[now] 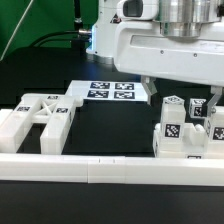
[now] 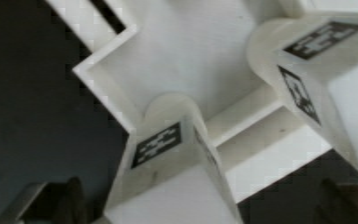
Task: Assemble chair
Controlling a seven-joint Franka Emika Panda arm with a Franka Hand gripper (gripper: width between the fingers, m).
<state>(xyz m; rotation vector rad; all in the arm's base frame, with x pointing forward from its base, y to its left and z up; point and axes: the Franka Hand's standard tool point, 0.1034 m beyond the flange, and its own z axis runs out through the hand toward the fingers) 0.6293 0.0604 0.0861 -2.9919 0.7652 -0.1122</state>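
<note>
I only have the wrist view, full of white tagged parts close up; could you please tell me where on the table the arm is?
Observer: The arm hangs over a cluster of tagged parts at the exterior view's right.
Operator: Are there chair parts elsewhere?
Observer: Yes, a flat slotted part lies at the exterior view's left, apart from the cluster.
Operator: What is between them?
Observer: Bare black table, with the marker board farther back.
</note>
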